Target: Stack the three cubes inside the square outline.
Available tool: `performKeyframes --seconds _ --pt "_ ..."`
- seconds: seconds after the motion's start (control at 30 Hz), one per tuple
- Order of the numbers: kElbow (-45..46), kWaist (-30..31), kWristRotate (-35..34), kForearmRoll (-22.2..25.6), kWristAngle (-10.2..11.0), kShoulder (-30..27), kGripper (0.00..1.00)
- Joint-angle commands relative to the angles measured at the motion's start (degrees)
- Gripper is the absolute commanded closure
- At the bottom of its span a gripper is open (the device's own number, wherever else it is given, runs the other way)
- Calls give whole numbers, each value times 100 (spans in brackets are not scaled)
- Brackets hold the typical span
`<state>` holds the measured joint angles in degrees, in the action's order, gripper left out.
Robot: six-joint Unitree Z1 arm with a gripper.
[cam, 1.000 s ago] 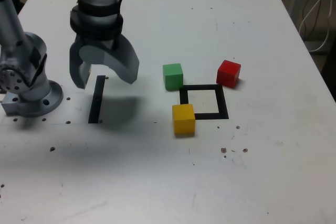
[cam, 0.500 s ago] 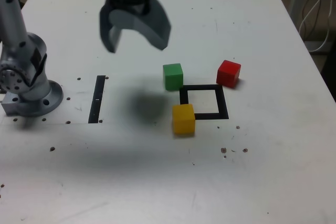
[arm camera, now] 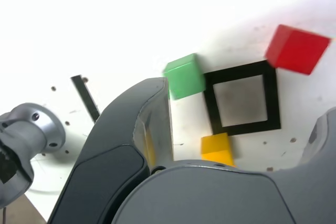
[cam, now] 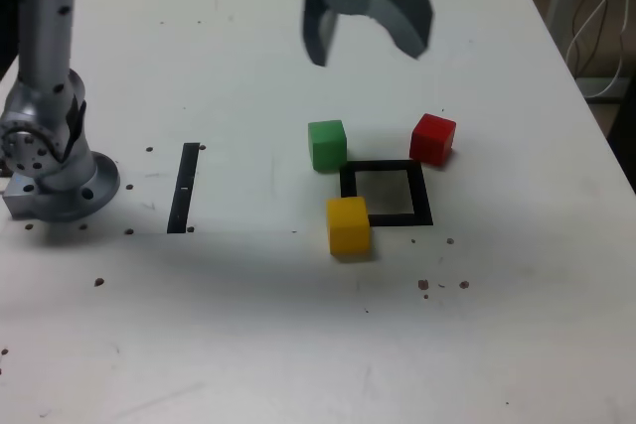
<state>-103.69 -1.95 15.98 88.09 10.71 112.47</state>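
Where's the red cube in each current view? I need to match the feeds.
Exterior view: red cube, right of centre, at the outline's upper-right corner.
Wrist view: same cube, near the picture's edge, by one corner of the outline.
Shared landmark: the black square outline.

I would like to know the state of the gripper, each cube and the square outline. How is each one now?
Gripper: open, raised, empty
Green cube: on the table, unstacked
Red cube: on the table, unstacked
Yellow cube: on the table, unstacked
Square outline: inside empty
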Motion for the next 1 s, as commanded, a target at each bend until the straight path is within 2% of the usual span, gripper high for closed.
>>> performKeyframes --seconds 0.0,0.33,0.83,0.97 --pt "-358 -7 117 38 14 200 5" --pt "-612 -6 637 16 146 836 5" --pt "-605 73 863 -452 415 1335 6" --pt "-664 75 885 -476 385 1515 7"
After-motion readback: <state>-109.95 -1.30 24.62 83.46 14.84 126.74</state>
